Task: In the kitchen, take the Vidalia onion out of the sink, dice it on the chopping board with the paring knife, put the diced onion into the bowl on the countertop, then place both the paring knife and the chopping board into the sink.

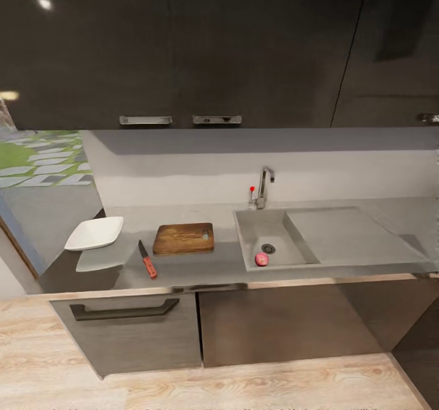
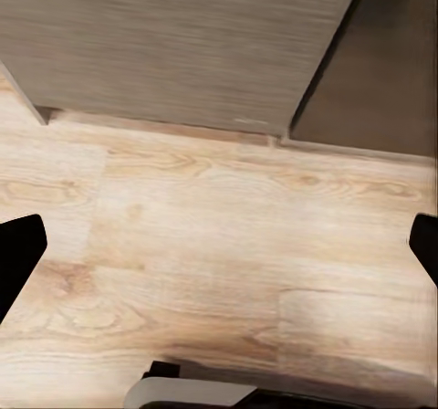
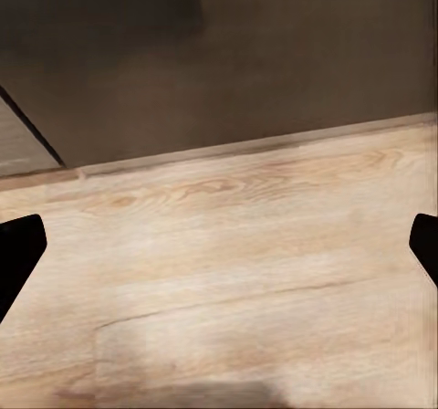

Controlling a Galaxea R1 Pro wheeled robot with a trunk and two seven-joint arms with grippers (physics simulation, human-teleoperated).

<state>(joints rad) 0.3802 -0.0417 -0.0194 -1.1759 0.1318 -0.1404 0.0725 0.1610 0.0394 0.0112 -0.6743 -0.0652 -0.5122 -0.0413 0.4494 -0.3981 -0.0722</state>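
Both my grippers, left (image 2: 219, 245) and right (image 3: 219, 245), hang spread over bare floor (image 2: 228, 226). Onion (image 1: 261, 259) lies in the sink (image 1: 277, 230); bowl (image 1: 94, 233) sits empty, far left.

On the grey counter (image 1: 201, 266) the white bowl (image 1: 94, 233) sits far left, the paring knife (image 1: 147, 259) lies near the front edge, and the chopping board (image 1: 183, 238) rests just right of it. Further right, the Vidalia onion (image 1: 261, 259) lies in the sink (image 1: 299, 221), near its drain.
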